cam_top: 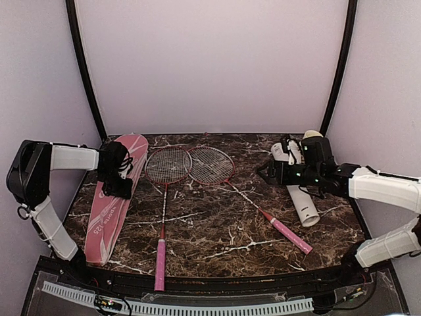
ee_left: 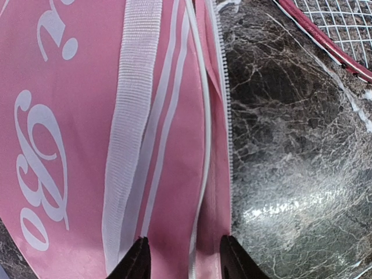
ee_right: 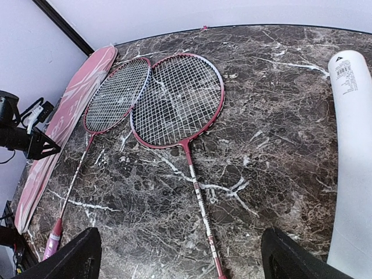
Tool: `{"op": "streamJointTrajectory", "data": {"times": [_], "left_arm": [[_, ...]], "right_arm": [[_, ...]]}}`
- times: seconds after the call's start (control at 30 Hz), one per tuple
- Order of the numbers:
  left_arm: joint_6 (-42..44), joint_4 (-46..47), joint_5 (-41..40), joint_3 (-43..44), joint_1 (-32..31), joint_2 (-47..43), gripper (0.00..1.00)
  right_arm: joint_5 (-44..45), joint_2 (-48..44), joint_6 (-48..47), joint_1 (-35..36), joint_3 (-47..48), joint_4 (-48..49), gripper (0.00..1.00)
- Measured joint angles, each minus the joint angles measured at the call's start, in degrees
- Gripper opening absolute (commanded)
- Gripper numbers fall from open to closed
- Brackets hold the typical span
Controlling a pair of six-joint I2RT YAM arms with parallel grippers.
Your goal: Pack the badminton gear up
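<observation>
Your left gripper (ee_left: pixel 186 258) straddles cover (ee_left: pixel 81 87) zip edge to open it, grip unclear; right gripper (ee_right: pixel 183 250) gapes, empty.

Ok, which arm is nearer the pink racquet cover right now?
Left. The left gripper is at the pink racquet cover, jaws astride its zipper edge; the right gripper hangs across the table by the white tube.

surface: dark marble table (cam_top: pixel 217 227) | on it: pink racquet cover (cam_top: pixel 108 210), two racquets (cam_top: pixel 168 164), white tube (cam_top: pixel 304 204)
</observation>
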Motion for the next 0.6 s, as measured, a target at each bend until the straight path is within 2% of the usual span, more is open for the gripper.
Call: {"op": "streamJointTrajectory", "data": {"times": [0.2, 0.37, 0.6], "left_arm": [[0.4, 0.0, 0.3, 0.2, 0.0, 0.5, 0.38], [0.4, -0.2, 0.2, 0.9, 0.0, 1.0, 0.30], [0.7, -0.3, -0.7, 1.1, 0.0, 2.2, 0.07]], "right_arm": [[0.0, 0.2, 1.2, 0.3, -0.8, 1.3, 0.95], [-0.2, 0.3, 1.7, 0.5, -1.0, 2.1, 0.95], [-0.3, 0.3, 2.5, 0.9, -2.0, 3.0, 0.95]]}}
